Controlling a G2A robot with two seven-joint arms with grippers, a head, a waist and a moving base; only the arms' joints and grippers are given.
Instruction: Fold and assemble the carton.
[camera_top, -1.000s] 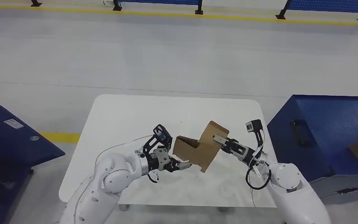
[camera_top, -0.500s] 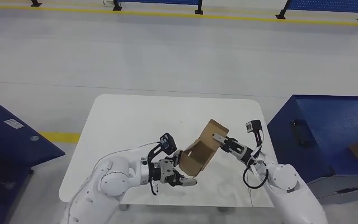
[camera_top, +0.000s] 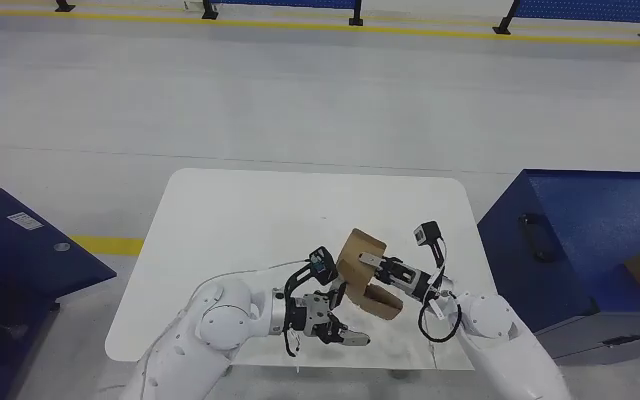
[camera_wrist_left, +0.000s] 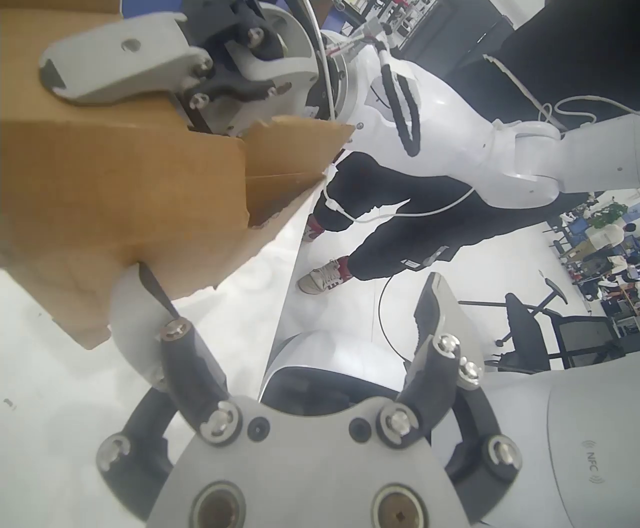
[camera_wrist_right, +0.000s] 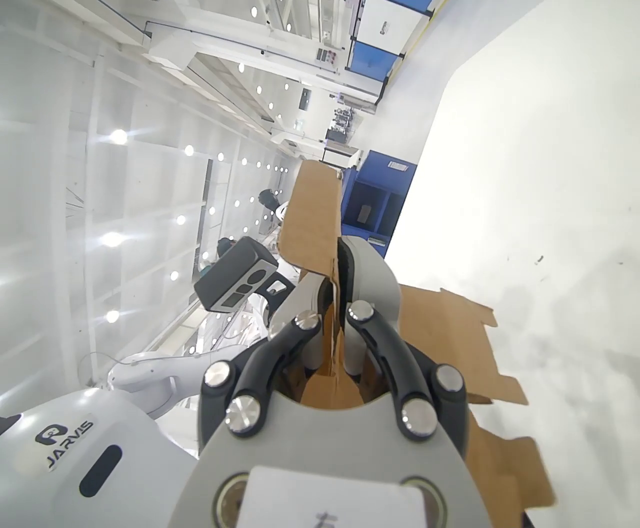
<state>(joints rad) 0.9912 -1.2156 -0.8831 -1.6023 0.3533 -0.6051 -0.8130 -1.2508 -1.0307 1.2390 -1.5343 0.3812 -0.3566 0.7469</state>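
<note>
Fingers (camera_wrist_right: 371, 280) on the right gripper (camera_wrist_right: 334, 285) are squeezed together on a thin upright panel of the carton (camera_wrist_right: 312, 215). They're pale grey shells with dark pads pinching the cardboard from both sides, so that one's got a proper hold. Its own wrist body blocks the lower part of the box, and just a couple of notched, stepped flaps poke out beside it. The left gripper (camera_wrist_left: 285, 280) is way more relaxed: jaws spread wide, nothing held. One finger (camera_wrist_left: 127, 320) is in front of the carton's side with its tip in view, and I honestly can't tell if it's pressing on the cardboard or just sitting in front of it. The other one hangs free. The carton is plain brown corrugated board, matte, with raggedy cut edges, and it runs out of that wrist view, so the full shape isn't readable. From above it's a half-folded box tilted between the two grippers, over the front right part of the table (camera_top: 230, 220), which is white, smooth and round-cornered with a few dark specks. Whether a carton corner touches the tabletop, no idea. Further out, a blue bin (camera_top: 570, 240) sits on the floor off the table's right side.
</note>
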